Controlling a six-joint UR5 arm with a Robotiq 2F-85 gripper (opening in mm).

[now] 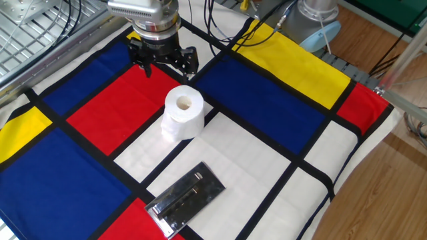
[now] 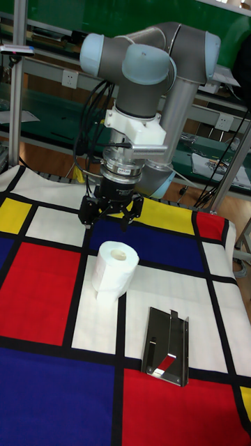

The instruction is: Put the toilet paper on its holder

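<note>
The toilet paper point(image 1: 183, 112) point(image 2: 113, 270) stands upright on a white panel of the checked cloth, hollow core facing up and a loose sheet hanging down its front. The holder point(image 1: 185, 199) point(image 2: 167, 347), a shiny dark metal plate with a slim bar, lies flat on the cloth nearer the front edge, apart from the roll. My gripper point(image 1: 164, 65) point(image 2: 110, 219) hangs open just above and behind the roll. Its dark fingers point(image 1: 188, 65) are spread, touch nothing and hold nothing.
The table is covered by a red, blue, yellow and white cloth point(image 1: 267, 113) with black stripes. Black cables point(image 1: 220, 27) run along the back. The arm's grey base point(image 1: 320, 13) is at the back right, and a wire rack point(image 1: 27, 27) at the back left. The table's edge point(image 1: 347, 187) drops off on the right.
</note>
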